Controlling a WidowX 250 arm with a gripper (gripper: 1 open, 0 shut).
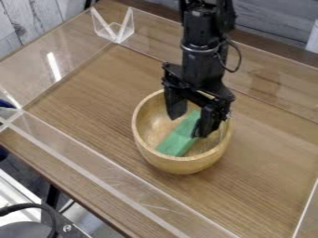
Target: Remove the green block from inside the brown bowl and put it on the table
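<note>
While the black end effector hangs spread wide inside the round tan wooden bowl | the small bright green block lies in the bowl, between and just under the fingers | its long side slants toward them | brown wood counter waits.

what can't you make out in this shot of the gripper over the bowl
- Upper end of the green block, camera view: hidden behind the gripper fingers, so contact is unclear.
- Far inner wall of the brown bowl: blocked by the gripper.
- Arm above the wrist: cut off by the top edge.
</note>
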